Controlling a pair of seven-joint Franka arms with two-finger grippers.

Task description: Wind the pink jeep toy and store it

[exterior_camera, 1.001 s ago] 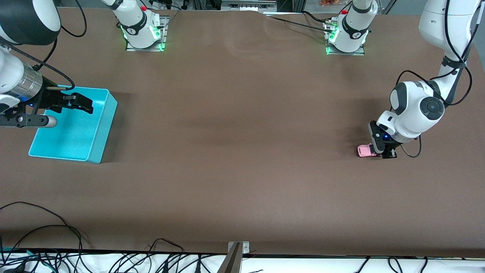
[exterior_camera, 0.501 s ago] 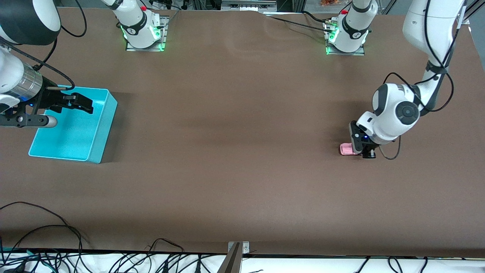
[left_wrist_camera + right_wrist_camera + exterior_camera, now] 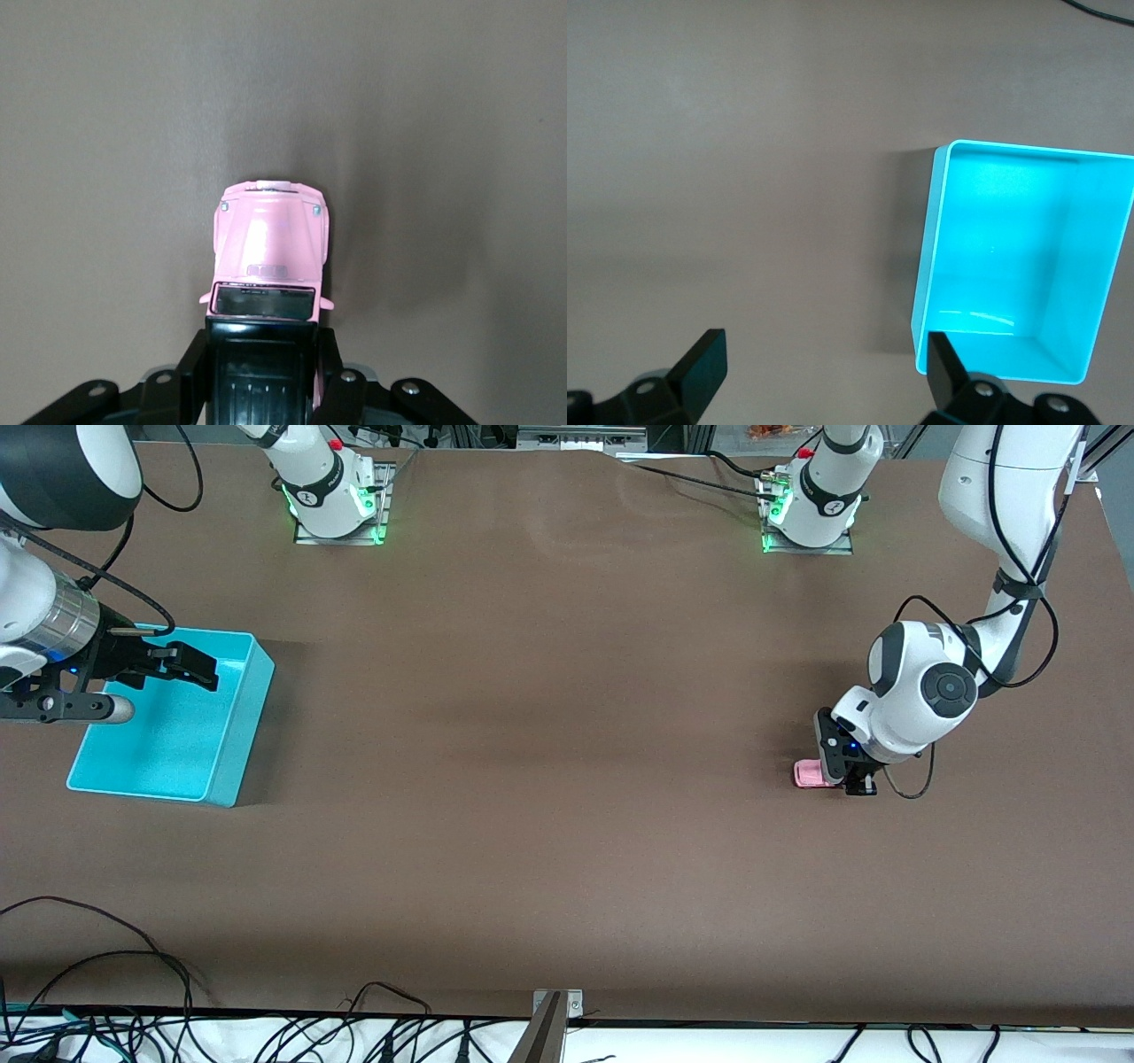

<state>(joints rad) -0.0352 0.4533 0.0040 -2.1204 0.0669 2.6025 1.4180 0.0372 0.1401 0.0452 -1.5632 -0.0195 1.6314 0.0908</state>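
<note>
Brown tabletop [image 3: 549,779] carries two things: one jeep [image 3: 808,772] at about 3 o'clock in the front view, toward the left arm's end, and one cyan bin [image 3: 232,735] at 9 o'clock. Left gripper [image 3: 842,776] is down at the table, jaws clamped on the jeep's black rear [image 3: 263,372]; its wheels seem to touch the surface, though they're hidden. Right gripper [image 3: 197,670] waits over the bin, fingers [image 3: 700,365] apart.

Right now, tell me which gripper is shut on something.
The left gripper: it clamps the pink jeep toy on the table. The right gripper hangs open over the cyan bin.
</note>
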